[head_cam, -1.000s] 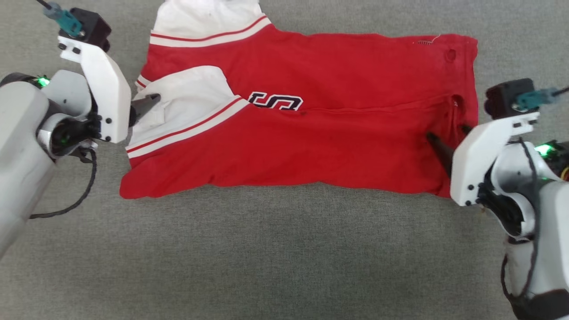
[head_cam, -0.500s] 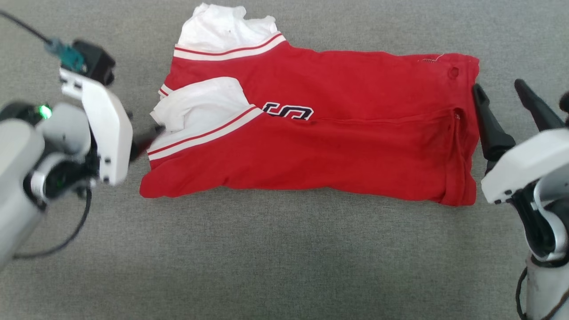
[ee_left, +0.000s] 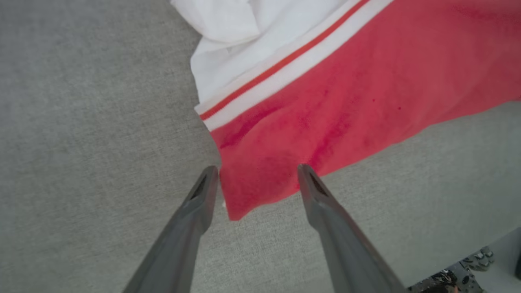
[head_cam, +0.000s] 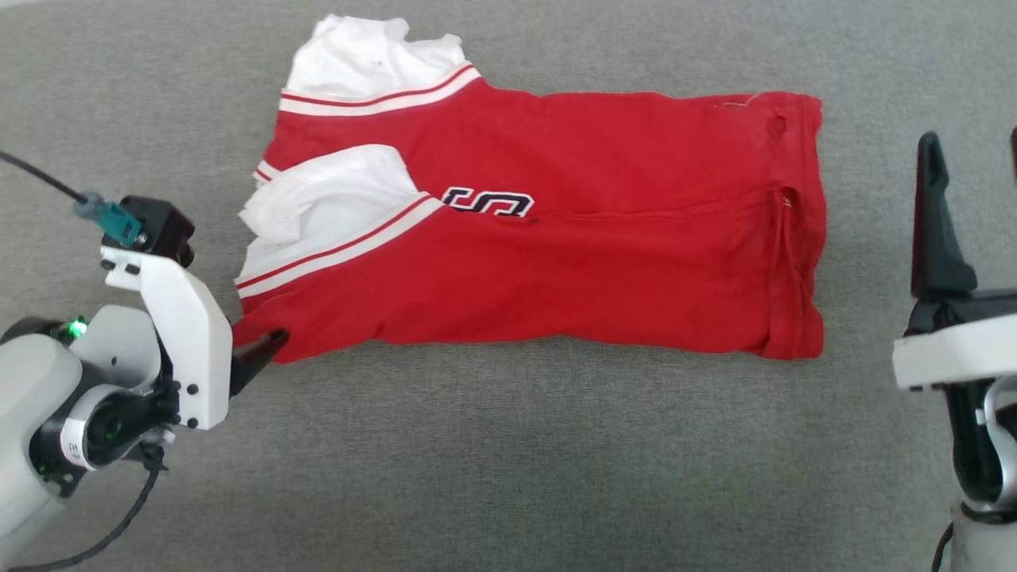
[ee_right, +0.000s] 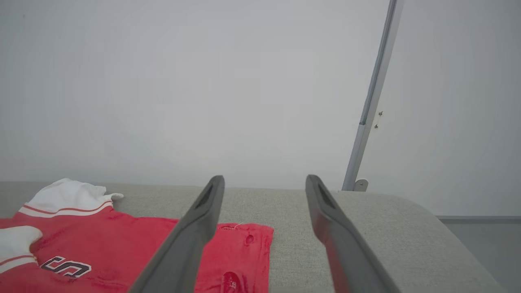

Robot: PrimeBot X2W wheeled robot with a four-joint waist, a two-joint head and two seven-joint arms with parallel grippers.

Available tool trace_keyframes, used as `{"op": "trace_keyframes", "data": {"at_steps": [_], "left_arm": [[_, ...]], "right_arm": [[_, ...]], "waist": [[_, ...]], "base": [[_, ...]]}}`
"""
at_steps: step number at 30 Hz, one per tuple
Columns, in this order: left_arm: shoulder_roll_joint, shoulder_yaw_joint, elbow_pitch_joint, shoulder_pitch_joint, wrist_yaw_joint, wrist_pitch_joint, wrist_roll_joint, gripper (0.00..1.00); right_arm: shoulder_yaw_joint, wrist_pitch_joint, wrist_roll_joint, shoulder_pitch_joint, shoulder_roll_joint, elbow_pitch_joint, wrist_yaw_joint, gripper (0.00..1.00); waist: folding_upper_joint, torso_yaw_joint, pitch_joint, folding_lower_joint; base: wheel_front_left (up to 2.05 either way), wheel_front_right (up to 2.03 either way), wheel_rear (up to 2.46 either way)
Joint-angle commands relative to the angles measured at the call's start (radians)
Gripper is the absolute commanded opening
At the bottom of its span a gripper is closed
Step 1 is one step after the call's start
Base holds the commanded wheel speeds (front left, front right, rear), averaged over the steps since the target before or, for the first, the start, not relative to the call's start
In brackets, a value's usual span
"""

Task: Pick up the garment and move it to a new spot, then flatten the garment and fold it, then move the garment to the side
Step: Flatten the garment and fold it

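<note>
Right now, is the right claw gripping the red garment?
No, the right claw stands open beside the garment, with bare grey surface between them.

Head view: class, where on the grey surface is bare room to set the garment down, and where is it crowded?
Widest bare patch: surface nearer than the garment, between left gripper and right gripper. A narrower strip separates the garment's right edge from the right gripper. Crowded: its near-left corner, between the left gripper's open fingers.
</note>
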Motion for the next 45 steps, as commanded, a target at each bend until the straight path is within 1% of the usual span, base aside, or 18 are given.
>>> {"op": "trace_keyframes", "data": {"at_steps": [1, 6, 7, 9, 10, 11, 12, 15, 19, 27, 32, 34, 35, 36, 40, 43, 44, 45], "left_arm": [[-0.006, 0.007, 0.011, 0.023, 0.009, -0.009, -0.020, 1.00], [-0.033, 0.012, 0.108, 0.047, -0.001, -0.036, -0.043, 1.00], [-0.033, 0.012, 0.108, 0.047, -0.001, -0.036, -0.043, 1.00], [-0.054, 0.014, 0.160, 0.057, -0.014, -0.045, -0.062, 1.00], [-0.072, 0.001, 0.205, 0.064, -0.041, -0.037, -0.064, 0.65], [-0.084, -0.002, 0.227, 0.064, -0.052, -0.039, -0.068, 0.17], [-0.095, -0.004, 0.248, 0.065, -0.063, -0.040, -0.072, 0.00], [-0.127, -0.015, 0.288, 0.066, -0.093, -0.038, -0.070, 0.00], [-0.154, -0.027, 0.319, 0.057, -0.116, -0.037, -0.059, 0.00], [-0.194, -0.036, 0.342, 0.032, -0.144, -0.040, -0.050, 0.00], [-0.211, -0.036, 0.348, 0.021, -0.159, -0.044, -0.047, 0.00], [-0.218, -0.034, 0.353, 0.018, -0.162, -0.047, -0.048, 0.00], [-0.221, -0.034, 0.354, 0.017, -0.165, -0.048, -0.048, 0.00], [-0.224, -0.033, 0.355, 0.016, -0.168, -0.049, -0.049, 0.00], [-0.219, -0.031, 0.356, 0.020, -0.175, -0.054, -0.050, 0.00], [-0.197, -0.025, 0.341, 0.022, -0.170, -0.047, -0.054, 0.00], [-0.197, -0.025, 0.341, 0.022, -0.170, -0.047, -0.054, 0.00], [-0.179, -0.020, 0.320, 0.024, -0.164, -0.039, -0.062, 0.00]], "right_arm": [[-0.005, -0.011, 0.028, 0.019, 0.004, 0.003, 0.000, 1.00], [0.018, 0.007, 0.079, 0.053, 0.004, 0.026, 0.000, 1.00], [0.018, 0.007, 0.079, 0.053, 0.004, 0.026, 0.000, 1.00], [0.031, 0.026, 0.092, 0.065, 0.004, 0.040, 0.000, 1.00], [0.034, 0.057, 0.098, 0.073, 0.003, 0.060, 0.000, 1.00], [0.033, 0.077, 0.110, 0.078, 0.003, 0.069, 0.000, 1.00], [0.035, 0.102, 0.118, 0.083, 0.003, 0.078, 0.000, 1.00], [0.043, 0.194, 0.142, 0.090, 0.003, 0.106, 0.000, 1.00], [0.059, 0.348, 0.165, 0.094, 0.003, 0.123, 0.000, 1.00], [0.099, 0.619, 0.119, 0.049, -0.002, 0.136, 0.000, 1.00], [0.122, 0.753, 0.092, 0.033, -0.021, 0.188, 0.000, 1.00], [0.148, 0.800, 0.101, 0.030, -0.029, 0.219, 0.000, 1.00], [0.162, 0.815, 0.105, 0.030, -0.036, 0.230, 0.001, 0.69], [0.176, 0.832, 0.111, 0.027, -0.047, 0.240, 0.001, 0.00], [0.167, 0.847, 0.131, 0.001, -0.084, 0.238, 0.000, 0.00], [0.155, 0.863, 0.142, -0.018, -0.121, 0.212, -0.001, 0.00], [0.155, 0.863, 0.142, -0.018, -0.121, 0.212, -0.001, 0.00], [0.147, 0.880, 0.154, -0.025, -0.149, 0.191, -0.001, 0.00]], "waist": [[0.0000, -0.013, 0.010, 0.0000], [0.0000, -0.040, 0.031, 0.0000], [0.0000, -0.040, 0.031, 0.0000], [0.0000, -0.051, 0.039, 0.0000], [0.0000, -0.058, 0.045, 0.0000], [0.0000, -0.060, 0.048, 0.0000], [0.0000, -0.061, 0.050, 0.0000], [0.0000, -0.063, 0.057, 0.0000], [0.0000, -0.055, 0.064, 0.0000], [0.0000, -0.020, 0.077, 0.0000], [0.0000, 0.002, 0.086, 0.0000], [0.0000, 0.008, 0.087, 0.0000], [0.0000, 0.011, 0.088, 0.0000], [0.0000, 0.015, 0.088, 0.0000], [0.0000, 0.027, 0.084, 0.0000], [0.0000, 0.034, 0.075, 0.0000], [0.0000, 0.034, 0.075, 0.0000], [0.0000, 0.040, 0.066, 0.0000]], "base": [[0.00, 0.00, 0.00], [0.00, 0.00, 0.00], [0.00, 0.00, 0.00], [0.00, 0.00, 0.00], [0.00, 0.00, 0.00], [0.00, 0.00, 0.00], [0.00, 0.00, 0.00], [0.00, 0.00, 0.00], [0.00, 0.00, 0.00], [0.00, 0.00, 0.00], [0.00, 0.00, 0.00], [0.00, 0.00, 0.00], [0.00, 0.00, 0.00], [0.00, 0.00, 0.00], [0.00, 0.00, 0.00], [0.00, 0.00, 0.00], [0.00, 0.00, 0.00], [0.00, 0.00, 0.00]]}}
